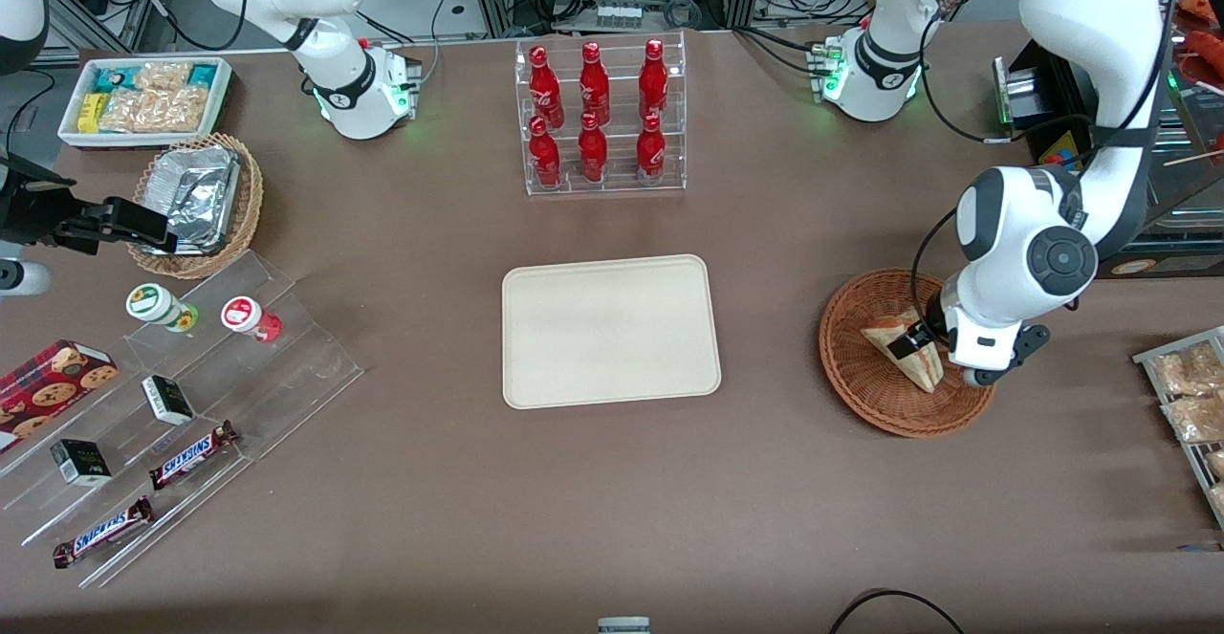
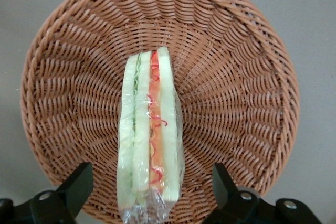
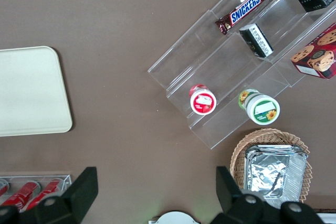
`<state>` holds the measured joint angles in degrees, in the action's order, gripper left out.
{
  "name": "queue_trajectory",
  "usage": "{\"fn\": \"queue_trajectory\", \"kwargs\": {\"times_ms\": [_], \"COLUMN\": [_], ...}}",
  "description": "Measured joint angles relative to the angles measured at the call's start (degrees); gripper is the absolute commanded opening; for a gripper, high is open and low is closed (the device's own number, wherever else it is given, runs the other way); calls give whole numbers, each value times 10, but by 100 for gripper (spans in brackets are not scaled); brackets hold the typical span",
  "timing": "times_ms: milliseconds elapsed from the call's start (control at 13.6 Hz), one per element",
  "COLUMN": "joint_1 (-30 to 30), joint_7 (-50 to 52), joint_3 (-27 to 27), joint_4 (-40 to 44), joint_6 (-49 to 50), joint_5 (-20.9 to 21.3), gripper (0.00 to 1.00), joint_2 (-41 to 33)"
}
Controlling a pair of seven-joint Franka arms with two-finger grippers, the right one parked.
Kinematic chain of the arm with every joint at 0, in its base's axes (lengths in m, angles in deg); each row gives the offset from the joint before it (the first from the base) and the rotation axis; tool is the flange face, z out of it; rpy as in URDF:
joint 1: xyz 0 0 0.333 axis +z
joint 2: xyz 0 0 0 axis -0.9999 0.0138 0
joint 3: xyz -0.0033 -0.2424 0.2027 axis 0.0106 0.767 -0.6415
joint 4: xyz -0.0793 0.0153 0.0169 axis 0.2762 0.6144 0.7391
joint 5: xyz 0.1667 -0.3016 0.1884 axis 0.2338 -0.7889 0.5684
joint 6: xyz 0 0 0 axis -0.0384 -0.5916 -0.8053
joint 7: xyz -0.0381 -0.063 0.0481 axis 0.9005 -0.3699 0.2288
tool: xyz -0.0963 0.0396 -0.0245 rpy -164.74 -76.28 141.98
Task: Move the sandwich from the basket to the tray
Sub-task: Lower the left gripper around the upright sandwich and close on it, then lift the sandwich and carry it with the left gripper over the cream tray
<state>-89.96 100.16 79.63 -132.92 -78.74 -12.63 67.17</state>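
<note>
The sandwich [image 1: 923,366] is a clear-wrapped wedge of pale bread with red, orange and green filling. It stands on edge in the round reddish-brown wicker basket [image 1: 861,395], toward the working arm's end of the table. My left gripper [image 1: 913,342] is above the basket and open. In the left wrist view the sandwich [image 2: 149,140] rests on the basket [image 2: 236,93] weave, between the two dark fingers [image 2: 79,182] of the gripper [image 2: 149,187], with a gap on each side. The cream-beige tray [image 1: 612,328] lies flat mid-table with nothing on it.
A clear rack of red bottles [image 1: 602,118] stands farther from the front camera than the tray. A wire rack of snack packets [image 1: 1186,404] sits at the table edge beside the basket. Acrylic steps with candy bars [image 1: 182,395], a foil-filled basket [image 1: 196,199] and a white bin [image 1: 143,98] lie toward the parked arm's end.
</note>
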Motion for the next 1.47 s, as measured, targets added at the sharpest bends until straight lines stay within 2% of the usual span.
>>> {"fn": "queue_trajectory", "kwargs": {"times_ms": [147,221,368,441,662,956,1176,1471], "joint_1": [0,1,1,1,1,-8,-37,-102], "joint_7": [4,5,7,7,6,-11,-39,-46], "joint_3": [0,-1,-1,-1,-1,4,7,27], "joint_4": [-4,-8,-17,-18,-14,67,138,172], "joint_6": [-14,-22,-35,-36,-19,101,174,179], "joint_5": [0,-1,-1,-1,-1,-1,-1,-26], "gripper": [100,89,15,0,0,0,0,0], "joint_2": [11,16,22,24,21,8,5,23]}}
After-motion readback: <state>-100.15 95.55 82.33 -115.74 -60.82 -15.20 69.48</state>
